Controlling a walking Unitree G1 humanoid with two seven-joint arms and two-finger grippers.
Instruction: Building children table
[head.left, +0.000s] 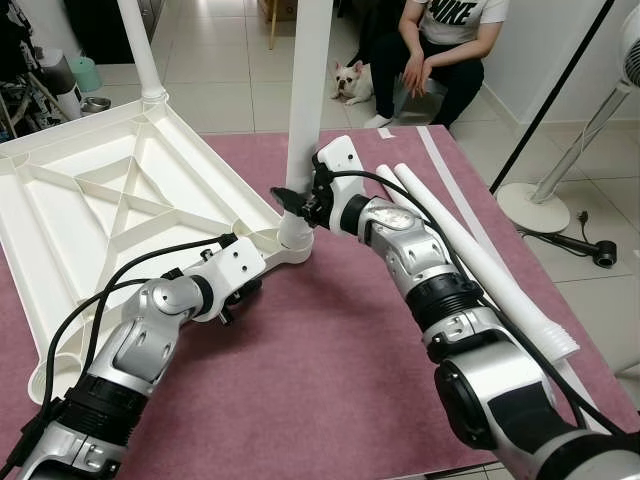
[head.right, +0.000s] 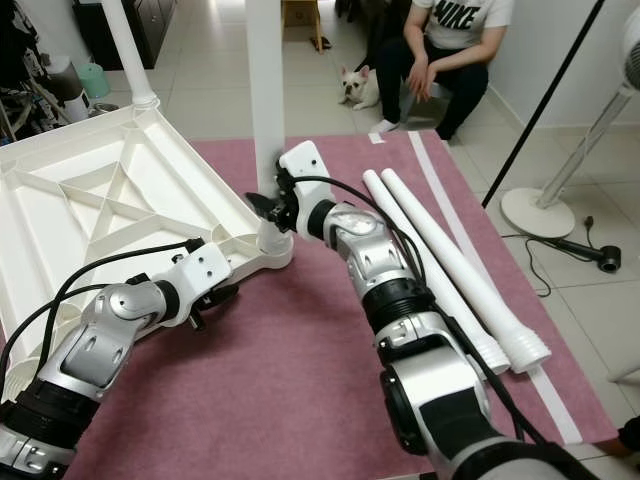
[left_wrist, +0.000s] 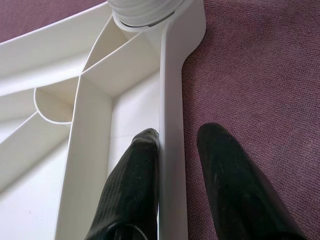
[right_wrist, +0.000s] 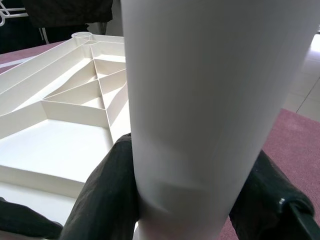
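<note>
Maroon mat (head.left: 330, 380) covers the work table. On its left half lies the white tabletop (head.left: 90, 215), upside down, ribs showing. Far-corner leg (head.left: 140, 50) stands upright in its socket. Near-right corner: second leg (head.left: 305, 110) upright in its socket, collar visible. Two spare legs (head.left: 470, 250) lie side by side on the mat's right. Judgement: roughly half built, two legs left to fit.

Right gripper (right_wrist: 185, 200) is clamped on the second leg just above the socket. Left gripper (left_wrist: 172, 165) straddles the tabletop's rim near that corner, one finger (left_wrist: 137, 165) inside touching the wall, the other on the mat side with a gap; not closed.

Eye views add a seated person (head.left: 445, 45) and small dog (head.left: 350, 80), far.
</note>
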